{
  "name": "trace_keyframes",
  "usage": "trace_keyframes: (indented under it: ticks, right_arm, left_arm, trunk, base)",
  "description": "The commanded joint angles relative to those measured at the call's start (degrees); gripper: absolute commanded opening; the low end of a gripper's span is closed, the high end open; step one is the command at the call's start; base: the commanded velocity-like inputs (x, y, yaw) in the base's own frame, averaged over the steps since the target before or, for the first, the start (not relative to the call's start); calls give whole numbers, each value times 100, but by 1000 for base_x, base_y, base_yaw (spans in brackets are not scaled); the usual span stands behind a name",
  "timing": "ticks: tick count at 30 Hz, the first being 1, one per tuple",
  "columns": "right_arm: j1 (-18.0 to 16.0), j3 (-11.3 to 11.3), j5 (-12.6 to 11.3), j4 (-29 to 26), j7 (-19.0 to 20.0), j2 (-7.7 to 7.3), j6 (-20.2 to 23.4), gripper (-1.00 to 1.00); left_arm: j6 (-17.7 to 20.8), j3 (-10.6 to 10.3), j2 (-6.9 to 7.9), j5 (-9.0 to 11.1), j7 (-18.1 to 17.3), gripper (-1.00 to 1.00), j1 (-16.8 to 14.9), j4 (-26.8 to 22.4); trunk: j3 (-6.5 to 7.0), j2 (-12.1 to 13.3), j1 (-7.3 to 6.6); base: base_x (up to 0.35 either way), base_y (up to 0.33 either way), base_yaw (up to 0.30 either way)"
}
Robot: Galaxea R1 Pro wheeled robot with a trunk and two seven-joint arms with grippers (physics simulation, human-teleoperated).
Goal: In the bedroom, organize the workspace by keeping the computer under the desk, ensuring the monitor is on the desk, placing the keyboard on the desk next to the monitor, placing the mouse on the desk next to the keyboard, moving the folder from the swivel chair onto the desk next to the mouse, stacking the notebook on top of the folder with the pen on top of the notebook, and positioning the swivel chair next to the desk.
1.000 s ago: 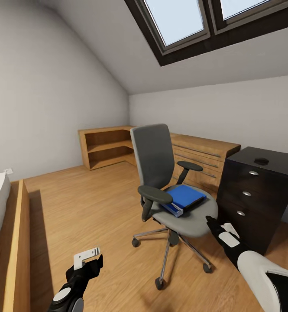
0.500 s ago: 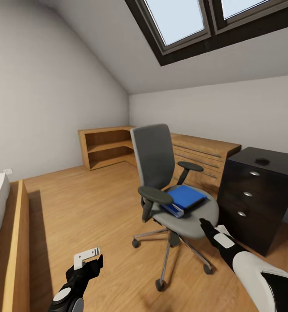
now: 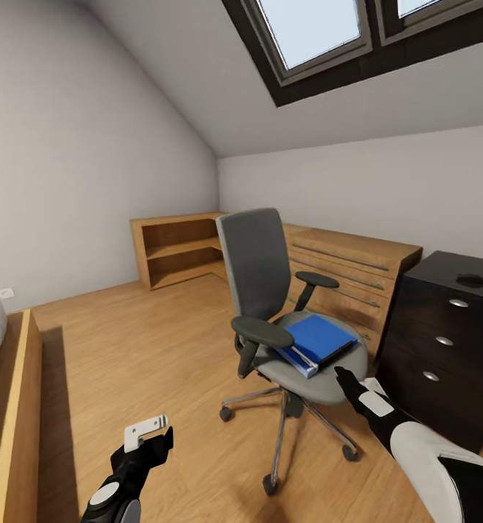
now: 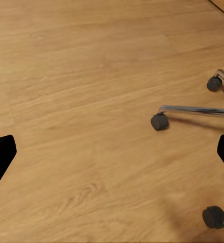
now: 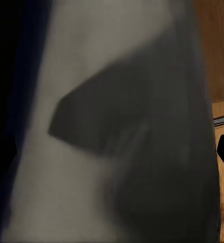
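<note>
The swivel chair [image 3: 288,319] stood in the middle of the bedroom floor [image 3: 147,349], its back toward the sloped wall and its chrome star base splayed over the boards. The folder [image 3: 315,341] lay flat on the grey seat, skewed, with one corner reaching toward the seat's front rim and its dark side facing away from the near armrest. Just beside the chair, on the right, stood the dark three-drawer unit [image 3: 444,341], with a small dark rounded object [image 3: 471,279] on its top; a narrow strip of floor lay between the unit and the seat edge. Behind the chair ran a light wooden drawer cabinet [image 3: 350,269] and an open wooden shelf [image 3: 176,250] in the corner.

The right claw [image 3: 350,383] hovered close to the seat's front right rim, its dark tip pointing at the cushion; in the right wrist view the grey seat [image 5: 117,152] was very near and blurred, and whether this claw was spread I cannot tell. The left claw [image 3: 150,434] hung low over bare floor, well apart from the chair, its fingers spread wide; the left wrist view showed floorboards, chrome legs and black casters [image 4: 159,121]. A wide stretch of floor lay open between the chair and the bed frame [image 3: 16,407] at the left.
</note>
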Motion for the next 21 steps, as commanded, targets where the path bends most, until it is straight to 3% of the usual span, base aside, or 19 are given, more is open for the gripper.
trace_keyframes:
  ticks: [1,12,21]
  right_arm:
    - [-6,-22,-9,-6,23,1,4,100]
    - [-7,-22,-3,-15,24,1,1,100]
    - [-9,-22,-6,-15,24,4,0,100]
  left_arm:
    - [16,-25,1,60,52,100,-3,-6]
    - [17,-105,2,60,60,100,-3,-6]
    - [23,-107,1,60,60,100,-3,-6]
  trunk:
    - [-5,-3,2]
    - [-5,-3,2]
    - [-5,-3,2]
  base:
    - [211,48,0]
    - [24,8,0]
    - [-289,0,0]
